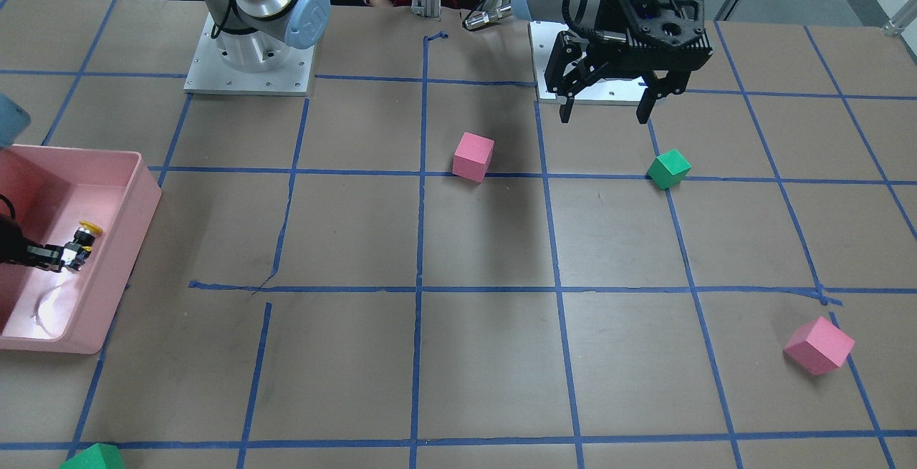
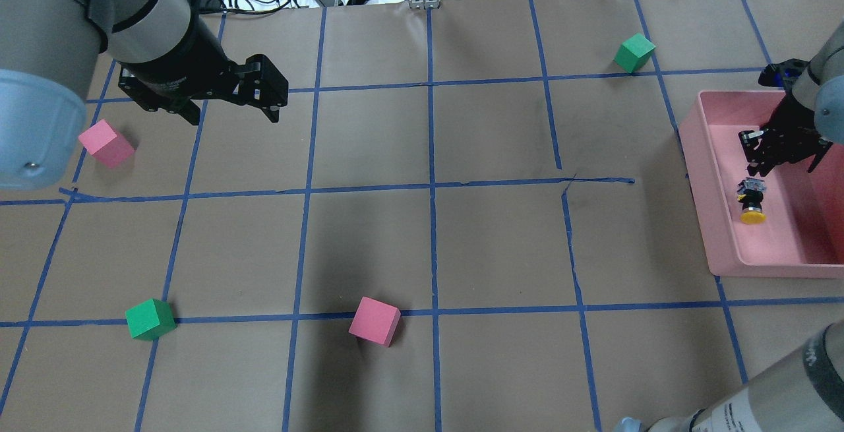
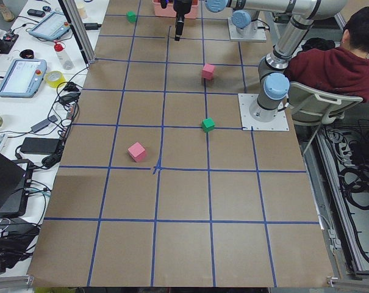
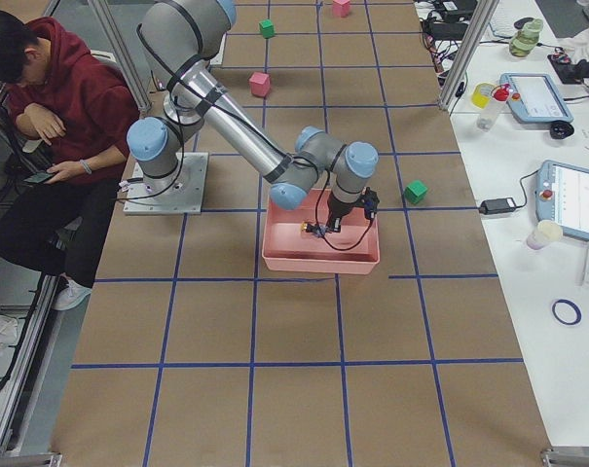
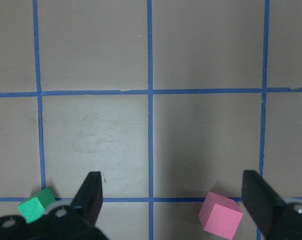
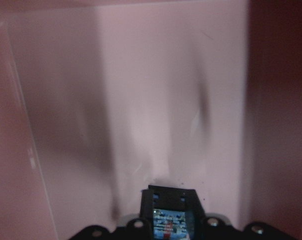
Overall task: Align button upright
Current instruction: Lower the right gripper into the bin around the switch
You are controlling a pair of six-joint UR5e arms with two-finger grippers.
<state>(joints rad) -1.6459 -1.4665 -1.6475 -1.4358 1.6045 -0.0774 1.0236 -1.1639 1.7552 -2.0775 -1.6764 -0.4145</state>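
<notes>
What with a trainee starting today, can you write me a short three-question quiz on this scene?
1. True or false: the left end effector grips the button.
2. How many pink cubes stand on the table? A one, B two, C three.
3. Fill in: the button is inside the pink ___.

Key: 1 false, the right end effector grips it. 2 B. 3 bin.
</notes>
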